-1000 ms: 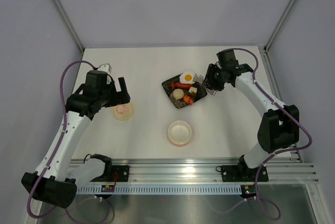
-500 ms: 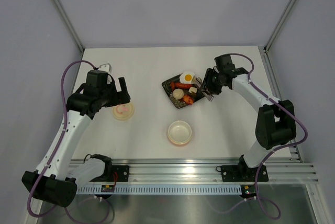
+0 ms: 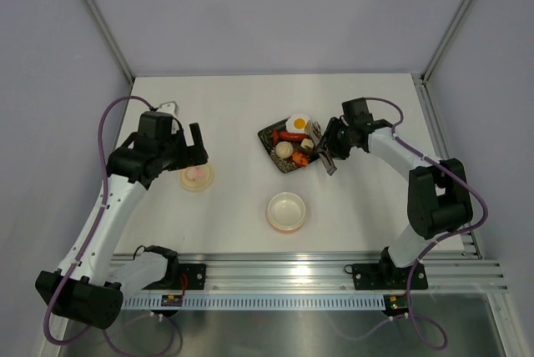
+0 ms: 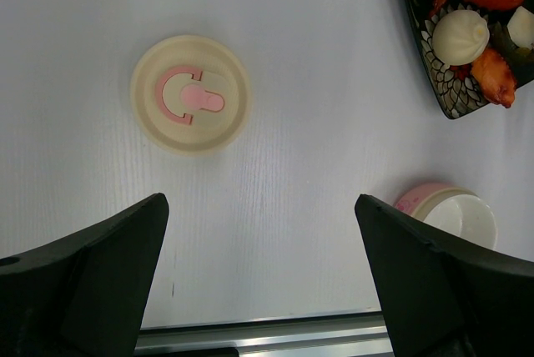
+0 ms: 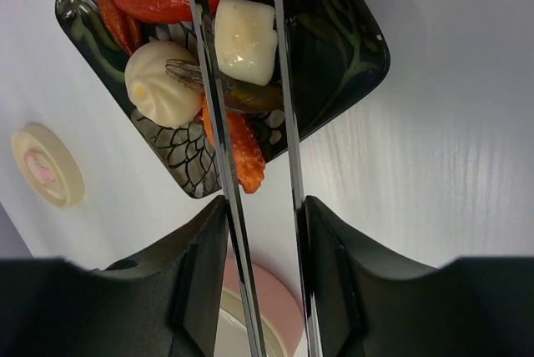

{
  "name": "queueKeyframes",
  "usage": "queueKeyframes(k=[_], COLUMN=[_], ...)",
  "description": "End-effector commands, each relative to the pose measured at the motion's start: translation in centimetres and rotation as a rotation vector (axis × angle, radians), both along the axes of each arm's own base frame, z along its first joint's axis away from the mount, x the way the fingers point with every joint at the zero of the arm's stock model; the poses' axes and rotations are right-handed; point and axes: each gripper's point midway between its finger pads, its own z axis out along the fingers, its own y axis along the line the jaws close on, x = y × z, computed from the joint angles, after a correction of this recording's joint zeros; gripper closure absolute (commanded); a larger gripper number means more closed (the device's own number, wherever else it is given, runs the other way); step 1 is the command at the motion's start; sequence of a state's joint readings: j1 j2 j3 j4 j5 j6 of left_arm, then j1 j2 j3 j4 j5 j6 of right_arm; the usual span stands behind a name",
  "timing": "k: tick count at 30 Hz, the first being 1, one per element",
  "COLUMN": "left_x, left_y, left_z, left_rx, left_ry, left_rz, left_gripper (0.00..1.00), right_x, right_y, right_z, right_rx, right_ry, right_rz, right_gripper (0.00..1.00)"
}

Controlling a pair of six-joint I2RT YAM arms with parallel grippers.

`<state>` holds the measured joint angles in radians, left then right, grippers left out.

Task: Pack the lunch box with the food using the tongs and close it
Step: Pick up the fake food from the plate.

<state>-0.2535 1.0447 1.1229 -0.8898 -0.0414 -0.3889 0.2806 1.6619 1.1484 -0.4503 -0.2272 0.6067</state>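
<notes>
Over the black tray (image 5: 350, 48), the half-closed right tool (image 5: 265, 225) is holding the tongs (image 5: 220, 165), arms straddling the pale cube (image 5: 244, 40).

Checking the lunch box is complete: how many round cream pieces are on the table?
2. The lid lies on the left, near the left hand; the open tub sits front centre. None seems hidden.

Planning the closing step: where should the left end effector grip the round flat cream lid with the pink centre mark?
Likely across its outer rim, coming straight down: the round flat cream lid lies flat, nothing touching it, and shows no raised knob.
</notes>
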Motion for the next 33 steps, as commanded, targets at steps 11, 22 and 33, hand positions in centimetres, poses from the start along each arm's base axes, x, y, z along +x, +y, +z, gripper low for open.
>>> queueKeyframes(k=[11, 22, 33], left_x=[0.7, 0.5, 0.4], left_y=[0.0, -0.1, 0.0], left_z=[1.0, 1.1, 1.0], left_rx=[0.003, -0.004, -0.001], left_ry=[-0.048, -0.049, -0.045], left_rz=[-0.002, -0.006, -0.004], left_gripper=[0.01, 0.01, 0.01], right_x=[0.6, 0.8, 1.3], right_y=[1.3, 1.7, 0.4], right_z=[3.2, 3.1, 1.8], right_rx=[0.130, 0.139, 0.145], right_ry=[-0.126, -0.112, -0.102], right_rz=[-0.024, 0.004, -0.050], right_gripper=[0.52, 0.52, 0.53])
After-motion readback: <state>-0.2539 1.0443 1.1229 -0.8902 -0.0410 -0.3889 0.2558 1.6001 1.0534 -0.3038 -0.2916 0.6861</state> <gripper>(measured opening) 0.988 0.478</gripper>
